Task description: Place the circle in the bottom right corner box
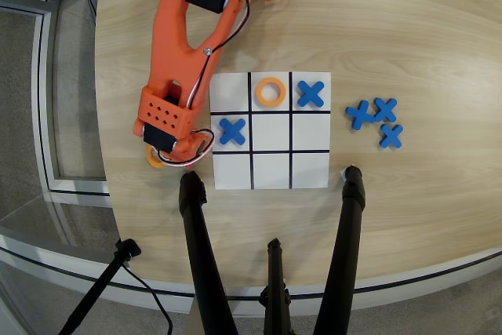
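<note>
One circle (156, 159) under pincer (166, 154), no writing legible

No readable text, labels, brands or numbers on anything in view.

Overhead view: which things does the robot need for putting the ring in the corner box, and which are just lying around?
For the job:
- orange ring peeking out under the arm, left of the board
- gripper, hidden from above
- bottom right corner box, empty

Just lying about:
- orange ring on the board, top middle
- blue X pieces on the board
- three spare blue X pieces
- black tripod legs
</note>
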